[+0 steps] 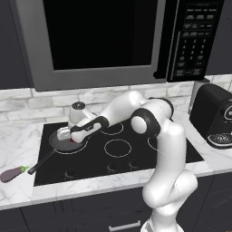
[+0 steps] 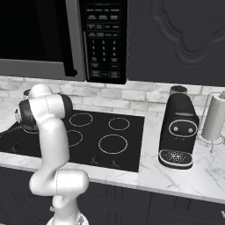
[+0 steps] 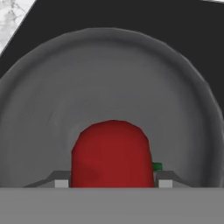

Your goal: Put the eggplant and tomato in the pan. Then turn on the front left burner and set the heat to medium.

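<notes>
Holding tomato [image 3: 111, 153] over pan [image 3: 109, 74]

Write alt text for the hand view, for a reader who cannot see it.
A red tomato sits between the hand's two fingertips, directly over the grey bowl of the pan. Black cooktop glass lies beyond the pan's rim, with a patch of white marble counter in the top left corner.

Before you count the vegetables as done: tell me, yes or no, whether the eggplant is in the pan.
No. In the left base view the eggplant lies on the marble counter left of the cooktop, apart from the pan.
</notes>
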Robot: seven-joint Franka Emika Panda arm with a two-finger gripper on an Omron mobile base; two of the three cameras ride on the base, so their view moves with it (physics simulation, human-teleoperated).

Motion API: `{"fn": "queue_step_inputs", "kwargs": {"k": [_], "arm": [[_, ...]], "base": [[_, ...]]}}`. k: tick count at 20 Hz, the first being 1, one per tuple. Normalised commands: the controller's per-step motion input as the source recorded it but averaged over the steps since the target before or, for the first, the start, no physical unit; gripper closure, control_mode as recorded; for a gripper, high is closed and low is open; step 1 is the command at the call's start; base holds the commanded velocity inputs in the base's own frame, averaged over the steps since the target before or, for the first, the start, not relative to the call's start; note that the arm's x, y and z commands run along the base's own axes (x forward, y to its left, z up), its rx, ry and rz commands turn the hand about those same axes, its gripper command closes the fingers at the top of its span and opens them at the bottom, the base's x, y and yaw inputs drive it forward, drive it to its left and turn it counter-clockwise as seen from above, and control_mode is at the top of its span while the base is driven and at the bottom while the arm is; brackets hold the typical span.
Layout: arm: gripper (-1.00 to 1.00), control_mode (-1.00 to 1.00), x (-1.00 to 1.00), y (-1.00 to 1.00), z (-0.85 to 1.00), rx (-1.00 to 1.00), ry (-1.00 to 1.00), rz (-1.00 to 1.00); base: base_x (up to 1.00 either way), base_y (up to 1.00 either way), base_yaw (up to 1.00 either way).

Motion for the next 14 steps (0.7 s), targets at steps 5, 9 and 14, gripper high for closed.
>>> {"fn": "queue_step_inputs", "kwargs": {"k": [5,9,14], "arm": [[-1.0,-1.0,0.01,0.0,0.0,0.0,0.0,0.0],[-1.0,-1.0,0.0,0.0,0.0,0.0,0.0,0.0],[-1.0,-1.0,0.0,0.17,0.16,0.0,0.0,0.0]], "base": [[0.0,0.0,0.0],[0.0,0.0,0.0],[0.0,0.0,0.0]]}}
